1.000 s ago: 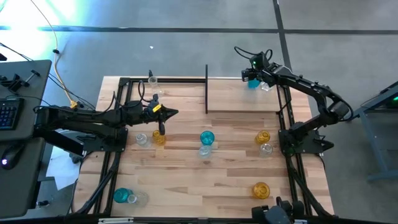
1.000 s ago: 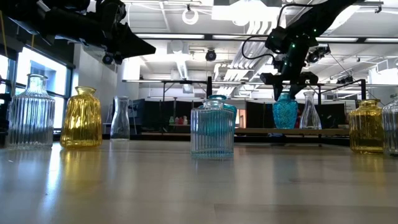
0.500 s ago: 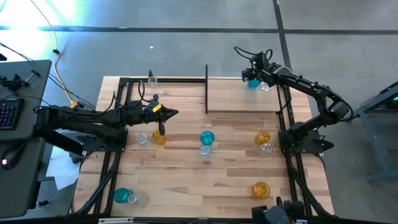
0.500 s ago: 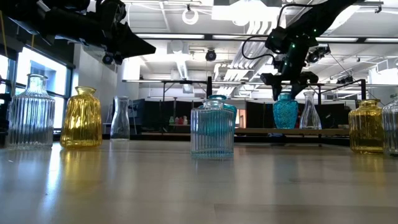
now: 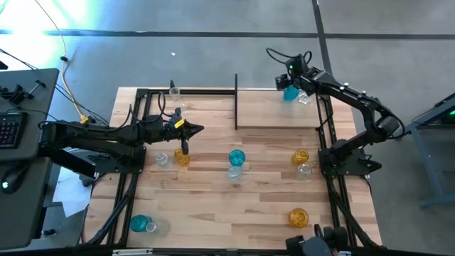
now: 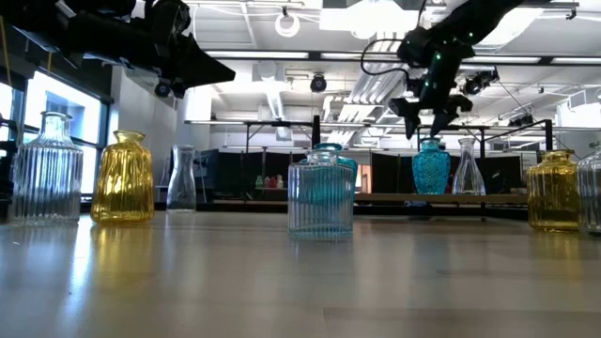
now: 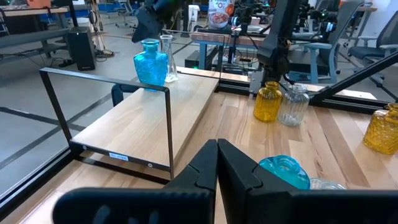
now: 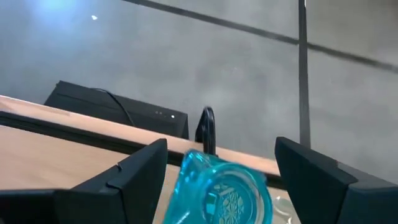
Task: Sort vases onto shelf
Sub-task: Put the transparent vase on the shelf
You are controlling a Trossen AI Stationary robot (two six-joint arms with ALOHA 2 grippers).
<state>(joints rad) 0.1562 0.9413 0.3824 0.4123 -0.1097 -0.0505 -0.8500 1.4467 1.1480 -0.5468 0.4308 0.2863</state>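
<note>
The right gripper (image 6: 429,120), fingers wide above the teal vase (image 6: 431,168) on the shelf (image 5: 274,110), should rise straight up.

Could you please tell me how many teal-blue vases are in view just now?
3. One on the shelf far corner beneath the right claw: teal vase. One mid-table. One at the near left corner. Others may be hidden.

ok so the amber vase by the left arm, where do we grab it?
Probably the short neck, coming straight down from above. The amber vase stands upright, its ribbed belly is much wider than the neck, and a clear ribbed vase stands close beside it, crowding a side approach. The left gripper has its jaws shut, so it would have to open first.
</note>
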